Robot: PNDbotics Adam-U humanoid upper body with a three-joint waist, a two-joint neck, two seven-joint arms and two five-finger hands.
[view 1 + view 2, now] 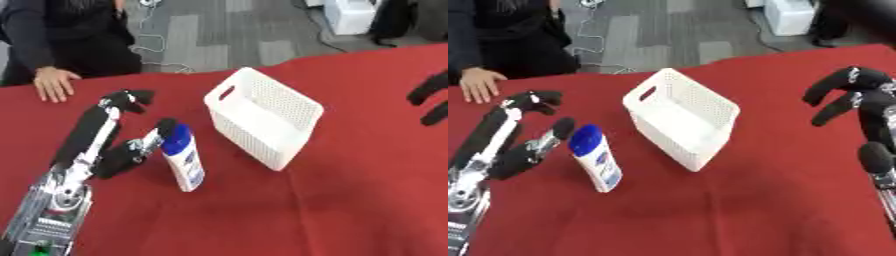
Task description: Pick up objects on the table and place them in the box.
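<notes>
A white bottle with a blue cap (182,157) stands on the red desk (350,200), leaning a little, cap end toward the far side. It is just left of the white perforated box (262,117), which sits near the middle of the desk with its open top facing up and a handle slot in its far-left wall. A narrow strip of red cloth separates bottle and box; nothing lies between them.

The left robot hand (122,145) is at the bottle's left side, fingers spread apart and mostly straight. One black fingertip (166,125) is right at the blue cap; whether it touches cannot be told. The other fingers reach up and away from the bottle, holding nothing.

The right robot hand (859,100) hangs above the desk's right edge, well apart from the box, its fingers bent but relaxed and empty.

At the far left edge a person's hand (54,82) rests on the desk, away from the bottle.
</notes>
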